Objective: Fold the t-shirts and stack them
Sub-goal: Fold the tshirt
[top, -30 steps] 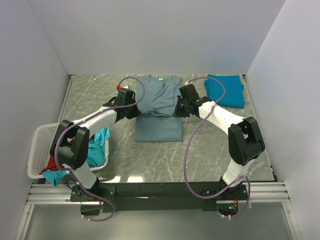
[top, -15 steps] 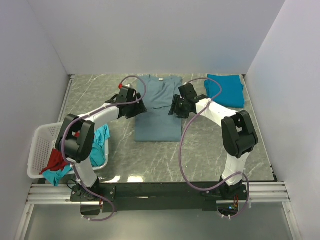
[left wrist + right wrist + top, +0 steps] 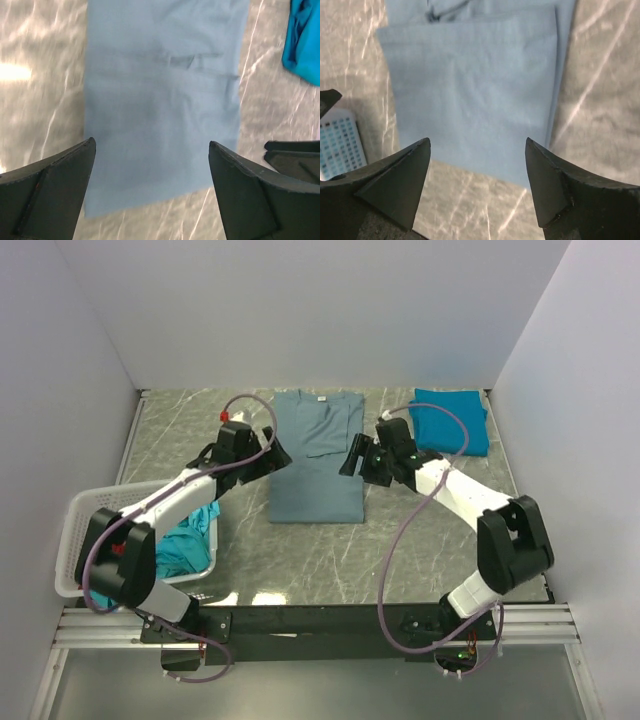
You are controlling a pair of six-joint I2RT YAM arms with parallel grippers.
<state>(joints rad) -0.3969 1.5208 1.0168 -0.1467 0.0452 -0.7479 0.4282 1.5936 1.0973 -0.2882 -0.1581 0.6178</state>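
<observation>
Black fingers of the left end effector (image 3: 152,145) stand spread and empty, as do those of the right end effector (image 3: 477,142). Each hangs beside one long edge of the grey-blue t-shirt (image 3: 318,465), which lies flat mid-tabletop (image 3: 300,560), sleeves tucked in. This flanking stance probably prepares a halving fold. The teal-blue t-shirt (image 3: 452,420) sits folded far right, likely as stack base. Turquoise cloth (image 3: 185,550) lies in the basket (image 3: 72,540).

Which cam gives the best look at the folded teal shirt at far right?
Top external: it shows nearly the whole teal shirt, folded, lying at the far right. Left wrist catches only one edge of it in the frame's upper right corner. Right wrist does not show it at all.
</observation>
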